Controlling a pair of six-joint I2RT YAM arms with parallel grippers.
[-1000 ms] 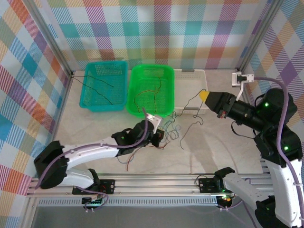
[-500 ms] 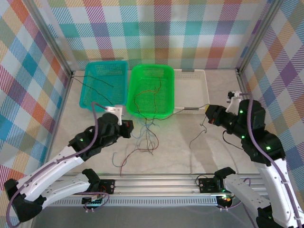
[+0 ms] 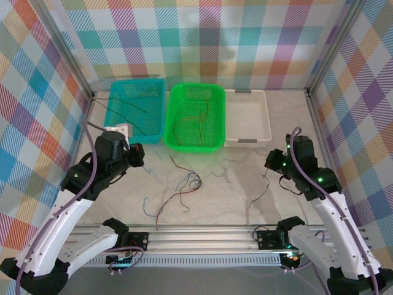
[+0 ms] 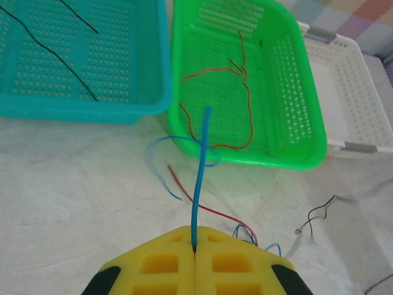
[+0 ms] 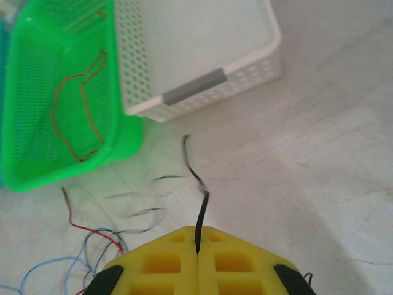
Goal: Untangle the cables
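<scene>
Clamped shut: left end effector [image 4: 194, 249] on blue cable [image 4: 199, 178] running straight ahead toward green basket [image 4: 295, 123], right end effector [image 5: 198, 246] on black cable [image 5: 200, 212]; tangle [image 3: 184, 184] between, nearer left.

Teal basket [image 3: 116, 137], green basket [image 3: 192, 147] just beside it, white basket [image 3: 268, 118] next along, pale marbled tabletop [image 3: 291, 114], plaid walls [image 3: 202, 37] behind.

Table [image 3: 288, 129]: pale marble-look top, carrying 3 baskets + loose wiring. Teal basket [image 3: 132, 139], green basket [image 3: 195, 147] and white basket [image 3: 249, 117] sitting side by side along the far edge, L to R, walls touching or nearly so. Cables [image 3: 191, 182] lying in a loose, spread tangle at ctr, just in front of the green basket; red, blue, black strands showing. Dark wire [image 3: 258, 198] trailing onto the top further R, apart from the tangle.
</scene>
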